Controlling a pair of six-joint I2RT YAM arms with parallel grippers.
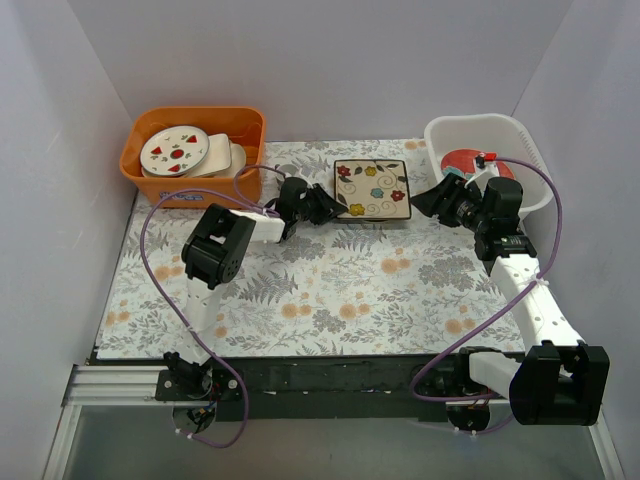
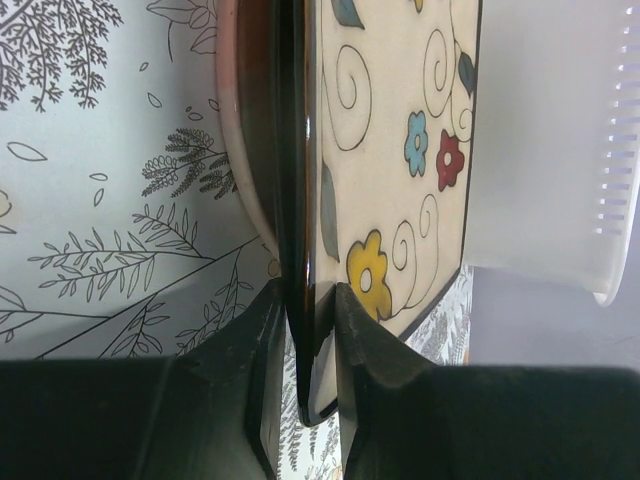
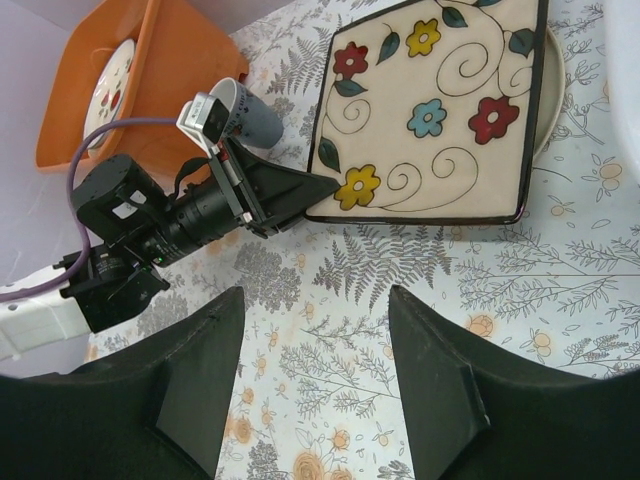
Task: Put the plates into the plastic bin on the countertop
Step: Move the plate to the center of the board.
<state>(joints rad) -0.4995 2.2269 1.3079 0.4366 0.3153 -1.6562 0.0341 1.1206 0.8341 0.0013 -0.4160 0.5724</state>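
The cream square floral plate lies at the back middle of the countertop, on top of a round plate with a pinkish rim. My left gripper is shut on the square plate's left edge; in the left wrist view the fingers pinch the plate between them. My right gripper is open and empty, just right of the plate and left of the white plastic bin. A red-and-teal plate lies in that bin. The right wrist view shows the square plate beyond the open gripper.
An orange bin at the back left holds white plates with red and green marks. White walls close in the back and both sides. The white bin's slotted wall shows beyond the held plate.
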